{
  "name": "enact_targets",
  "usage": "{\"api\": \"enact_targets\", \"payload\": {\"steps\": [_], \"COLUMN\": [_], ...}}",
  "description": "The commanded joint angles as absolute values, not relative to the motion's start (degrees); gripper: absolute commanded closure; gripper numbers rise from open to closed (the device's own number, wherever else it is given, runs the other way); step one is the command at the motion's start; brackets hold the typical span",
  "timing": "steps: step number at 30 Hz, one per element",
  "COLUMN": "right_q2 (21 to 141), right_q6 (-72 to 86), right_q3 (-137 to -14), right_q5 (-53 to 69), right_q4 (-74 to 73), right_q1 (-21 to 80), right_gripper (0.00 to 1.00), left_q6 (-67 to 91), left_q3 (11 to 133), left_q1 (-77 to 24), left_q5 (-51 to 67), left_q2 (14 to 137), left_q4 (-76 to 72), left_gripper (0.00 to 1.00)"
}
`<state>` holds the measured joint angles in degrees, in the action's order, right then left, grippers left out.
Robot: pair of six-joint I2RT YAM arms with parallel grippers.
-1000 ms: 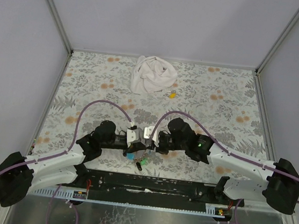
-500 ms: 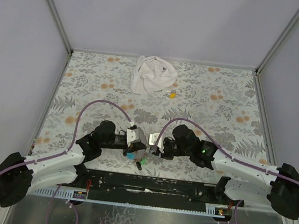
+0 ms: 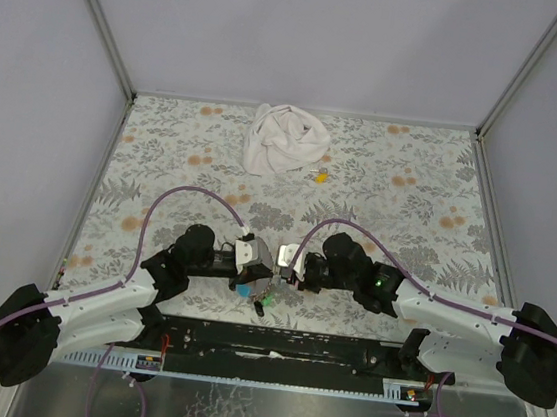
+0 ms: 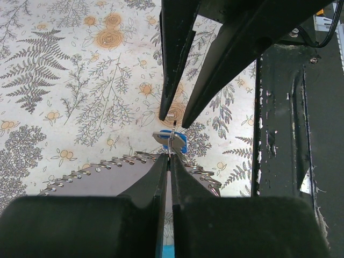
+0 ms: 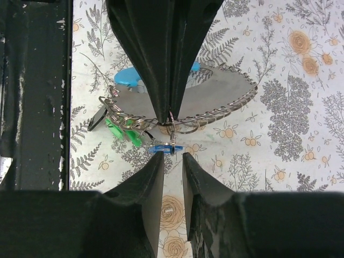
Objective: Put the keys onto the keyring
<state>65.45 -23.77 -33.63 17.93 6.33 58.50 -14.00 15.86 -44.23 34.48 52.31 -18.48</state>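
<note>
Two grippers meet tip to tip. The right gripper (image 5: 172,161) has drawn back a little over the last second, its jaws narrowly spread around a small blue-capped silver key (image 5: 165,149), probably not yet gripping. The left gripper (image 4: 168,164) is pressed together on the thin metal keyring (image 5: 181,128) with its grey fabric strap (image 5: 204,91). Bright green-capped keys (image 5: 121,131) lie alongside. Threading looks imminent.

Grippers: two are counted, left gripper (image 4: 168,164) and right gripper (image 5: 173,157).
Keyring (image 5: 209,94): one is seen.
Blue-capped key (image 5: 166,149): one is counted.
Green-capped keys (image 5: 122,133): the number cannot be told.
White cloth (image 3: 284,139): one is seen.
</note>
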Motion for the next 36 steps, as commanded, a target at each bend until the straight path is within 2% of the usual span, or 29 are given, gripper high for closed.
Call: {"api": "enact_targets", "payload": {"steps": [1, 4, 9, 18, 36], "right_q2": [65.0, 65.3, 65.8, 66.9, 68.2], "right_q6": [-23.2, -23.2, -23.5, -23.6, -24.4], "right_q3": [-34.0, -34.2, -34.7, -35.9, -38.1], "right_q5": [16.8, 17.3, 17.9, 20.3, 21.2], "right_q4": [9.7, 9.8, 9.6, 10.1, 10.8], "right_q1": [58.2, 58.2, 58.2, 58.2, 58.2], "right_gripper": [0.73, 0.74, 0.87, 1.00, 1.00], "left_q6": [-13.8, -13.8, -13.8, -13.9, -14.8], "left_q3": [16.8, 16.8, 16.8, 17.1, 18.5], "left_q1": [-44.4, -44.4, -44.4, -44.4, -44.4], "left_q5": [35.0, 35.1, 35.2, 35.5, 38.3], "left_q2": [51.7, 51.7, 51.7, 52.4, 54.5], "left_q4": [-22.9, -22.9, -22.9, -22.9, -21.2], "left_gripper": [1.00, 1.00, 1.00, 1.00, 1.00]}}
